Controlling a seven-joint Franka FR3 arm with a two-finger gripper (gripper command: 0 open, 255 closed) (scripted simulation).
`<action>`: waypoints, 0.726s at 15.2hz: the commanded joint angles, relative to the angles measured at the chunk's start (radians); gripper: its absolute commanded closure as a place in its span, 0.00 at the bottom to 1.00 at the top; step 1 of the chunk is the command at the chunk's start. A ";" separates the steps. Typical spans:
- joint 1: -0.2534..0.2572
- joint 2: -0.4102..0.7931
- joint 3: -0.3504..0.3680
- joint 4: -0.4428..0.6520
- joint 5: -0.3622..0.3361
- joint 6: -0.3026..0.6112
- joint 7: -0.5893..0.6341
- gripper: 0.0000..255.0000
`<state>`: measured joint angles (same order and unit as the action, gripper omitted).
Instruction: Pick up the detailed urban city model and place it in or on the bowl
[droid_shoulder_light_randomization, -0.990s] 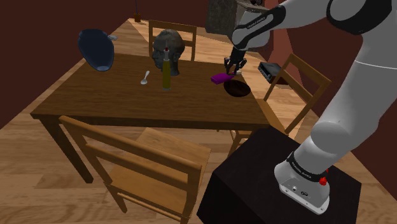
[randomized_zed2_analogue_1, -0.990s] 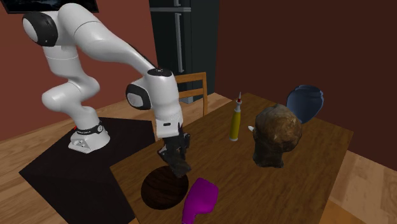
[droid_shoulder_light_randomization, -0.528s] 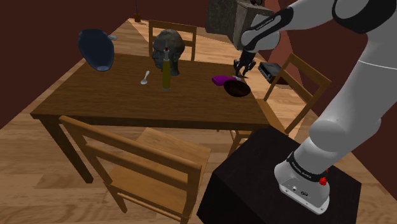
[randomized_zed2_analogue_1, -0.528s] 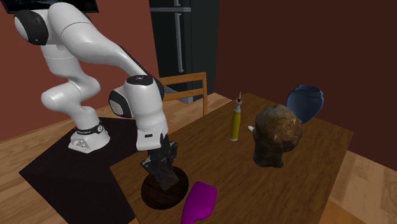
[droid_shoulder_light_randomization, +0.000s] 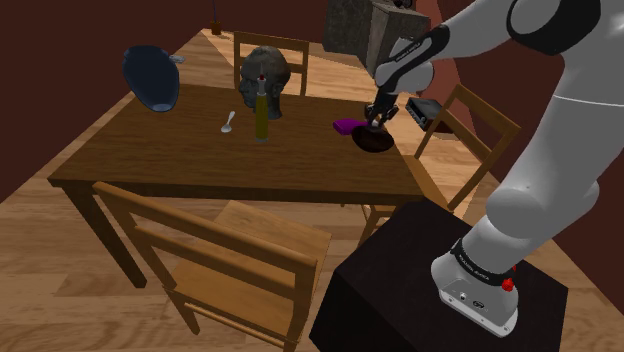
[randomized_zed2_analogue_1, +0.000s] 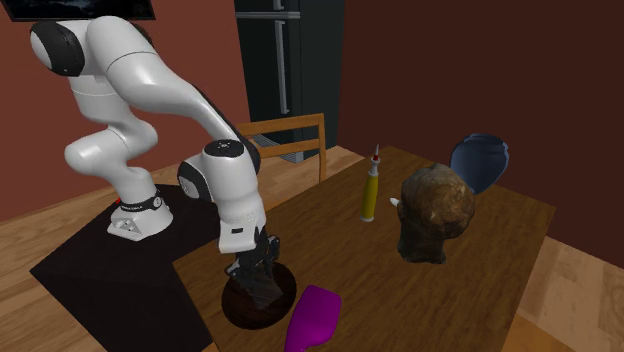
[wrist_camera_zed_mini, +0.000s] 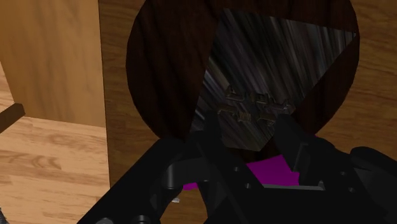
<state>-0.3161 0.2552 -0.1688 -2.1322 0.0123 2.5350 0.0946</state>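
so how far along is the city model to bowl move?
Pick looks done: the city model is clasped in the gripper. In hand: it hangs low, right over the dark bowl; whether it touches the bowl I cannot tell. Left: open the fingers so the model rests in the bowl, then pull clear.

On the wooden table (droid_shoulder_light_randomization: 140, 165), 1 olive bottle (droid_shoulder_light_randomization: 262, 115) stands mid-table, a spoon (droid_shoulder_light_randomization: 228, 123) just beside it. A brown head bust (droid_shoulder_light_randomization: 264, 72) sits by the shoulder view's far edge, and a dark-blue rounded object (droid_shoulder_light_randomization: 150, 77) at a corner.
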 joint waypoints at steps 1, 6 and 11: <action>-0.003 0.019 0.001 -0.003 0.006 0.022 -0.005 1.00; -0.007 0.055 0.006 -0.010 0.015 0.065 -0.010 1.00; -0.007 0.055 0.006 -0.010 0.015 0.064 -0.010 1.00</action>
<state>-0.3230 0.3100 -0.1628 -2.1418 0.0268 2.5993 0.0841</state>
